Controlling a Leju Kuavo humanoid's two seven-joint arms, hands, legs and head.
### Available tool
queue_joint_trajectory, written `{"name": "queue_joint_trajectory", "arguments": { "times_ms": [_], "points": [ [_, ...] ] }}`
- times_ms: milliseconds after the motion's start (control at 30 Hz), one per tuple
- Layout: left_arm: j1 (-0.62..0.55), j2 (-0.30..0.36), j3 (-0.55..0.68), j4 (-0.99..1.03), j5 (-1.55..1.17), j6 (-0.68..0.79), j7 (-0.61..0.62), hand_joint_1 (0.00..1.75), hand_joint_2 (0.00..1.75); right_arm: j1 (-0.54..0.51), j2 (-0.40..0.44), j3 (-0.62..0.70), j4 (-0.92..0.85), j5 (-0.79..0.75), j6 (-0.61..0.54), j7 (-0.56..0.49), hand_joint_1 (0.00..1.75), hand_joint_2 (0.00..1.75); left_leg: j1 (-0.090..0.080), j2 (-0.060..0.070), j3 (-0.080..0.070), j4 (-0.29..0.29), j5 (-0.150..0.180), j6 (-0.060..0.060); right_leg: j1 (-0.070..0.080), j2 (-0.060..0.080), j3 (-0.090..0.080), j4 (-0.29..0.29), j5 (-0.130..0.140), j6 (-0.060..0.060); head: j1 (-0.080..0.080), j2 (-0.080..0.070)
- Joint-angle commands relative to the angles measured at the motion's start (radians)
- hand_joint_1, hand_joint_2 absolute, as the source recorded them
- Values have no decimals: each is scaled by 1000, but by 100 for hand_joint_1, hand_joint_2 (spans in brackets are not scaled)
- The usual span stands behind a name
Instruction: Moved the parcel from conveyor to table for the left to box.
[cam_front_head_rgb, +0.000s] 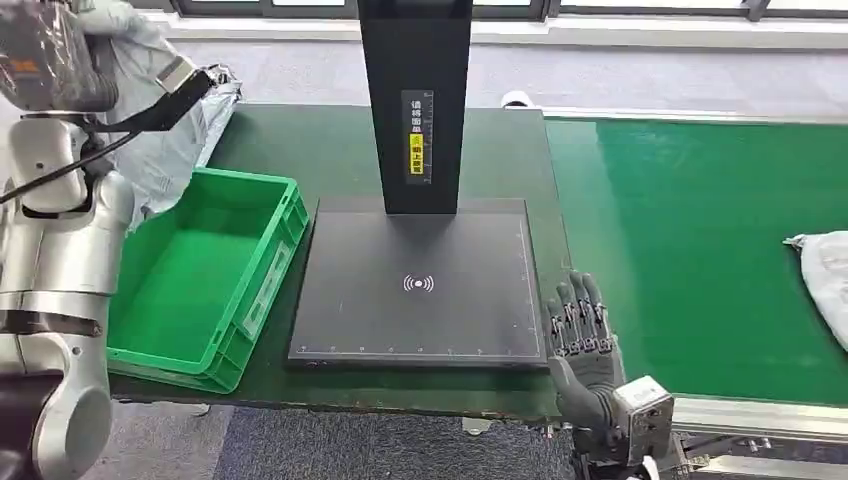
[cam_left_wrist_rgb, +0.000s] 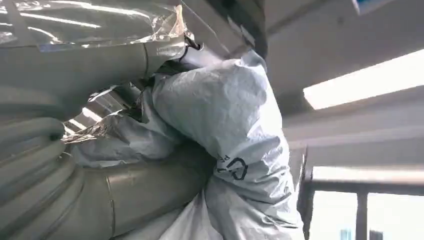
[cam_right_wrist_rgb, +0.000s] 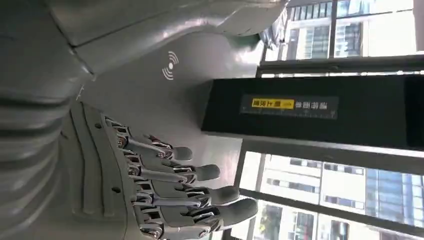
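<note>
You can count two grey parcels: one (cam_front_head_rgb: 165, 130) gripped in the raised left hand (cam_left_wrist_rgb: 125, 195), one (cam_front_head_rgb: 825, 285) on the conveyor (cam_front_head_rgb: 690, 240) beyond the right hand (cam_front_head_rgb: 580, 330). One green crate (cam_front_head_rgb: 200, 275), one black scanner pad (cam_front_head_rgb: 415, 285), one black post (cam_front_head_rgb: 415, 100).

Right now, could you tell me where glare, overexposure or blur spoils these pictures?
Left wrist view: the window strip and lower panes blow out white, while the grey parcel stays sharp. Right wrist view: the windows look hazy and bright, and the right robot hand is crisp. Head view: evenly lit, with mild sheen on the scanner plate.
</note>
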Motion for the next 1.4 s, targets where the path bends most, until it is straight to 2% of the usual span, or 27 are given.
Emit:
{"name": "queue_joint_trajectory", "arguments": {
  "times_ms": [33,200,267,300,333,400,467,600,633,800,867,900,967,1000,1067,1167,1333,1400],
  "points": [
    [141,-2,20,115,107,-72,-111,175,175,49,-33,-87,-32,-3,4,-3,0,175,-1,2,5,-4,0,1,0,-4,5,-4,0,0,0,0],
    [251,4,-2,29,226,-163,-199,175,175,54,-15,-102,-49,0,16,-2,0,175,-1,4,5,-4,-1,1,0,-3,5,-4,0,-1,0,0],
    [312,16,-12,-17,285,-211,-246,161,175,47,-6,-111,-54,5,23,3,0,175,-1,3,3,-3,-1,1,0,-2,4,-3,0,-1,0,0],
    [340,17,-9,-42,332,-242,-277,17,175,46,-4,-114,-54,6,27,5,0,175,-1,4,4,-3,-1,1,0,-3,4,-3,-1,-1,0,0],
    [374,20,-4,-70,385,-274,-308,0,175,46,-2,-117,-53,7,31,8,0,175,-1,4,3,-2,-2,0,0,-1,2,-2,-1,-1,0,0],
    [426,30,-4,-107,421,-303,-334,3,175,48,-3,-121,-49,8,36,9,0,175,-1,4,3,-2,-2,0,0,0,1,-2,-1,-1,0,0],
    [473,26,5,-134,426,-308,-337,0,175,56,-1,-123,-42,13,34,7,0,175,-1,4,2,-2,-2,0,0,0,2,-2,-1,-2,0,0],
    [492,8,25,-144,408,-295,-305,0,175,58,6,-122,-43,18,34,1,0,175,0,3,4,-3,-2,0,1,-3,4,-4,-2,-3,0,0],
    [486,1,43,-136,419,-296,-297,0,0,54,6,-120,-43,21,35,3,0,175,0,3,2,-2,-2,0,1,-2,2,-2,-2,-3,0,0],
    [476,-19,107,-128,457,-290,-258,0,0,51,4,-122,-33,23,31,10,0,175,0,3,2,-2,-2,0,1,-4,2,-3,-1,-3,0,0],
    [460,-69,215,-134,599,-287,-232,0,0,52,8,-120,-22,25,26,12,0,175,0,3,2,-2,-2,0,1,-4,2,-3,-1,-3,0,0],
    [459,-72,231,-141,630,-295,-236,0,0,50,9,-118,-18,26,25,12,0,175,0,1,1,-1,-2,0,1,-3,1,-2,-2,-3,0,0],
    [461,-97,305,-177,860,-395,-294,0,0,44,8,-113,-7,28,19,14,0,175,0,1,0,-1,-2,-1,1,-3,1,-2,-2,-3,0,0],
    [467,-91,304,-185,868,-399,-291,0,0,41,7,-111,-2,27,16,14,0,175,1,2,1,-1,-2,0,2,-3,2,-2,-2,-3,0,0],
    [482,-103,347,-228,1125,-540,-326,0,0,34,-1,-107,8,22,6,15,0,175,1,3,2,-2,-2,0,2,-2,2,-3,-2,-3,0,0],
    [499,-109,359,-289,1251,-575,-342,0,0,29,-5,-110,8,15,0,19,0,175,1,6,7,-7,-1,1,3,-6,8,-8,-1,-4,0,0],
    [528,-144,335,-428,1334,-531,-369,0,0,28,3,-129,0,12,-3,39,0,175,1,5,2,-2,-2,1,3,-3,3,-4,-1,-3,0,0],
    [581,-167,311,-483,1380,-521,-375,0,0,33,-5,-136,9,24,-4,69,0,175,1,3,3,-3,-2,0,2,-5,4,-4,-2,-3,0,0]
  ]
}}
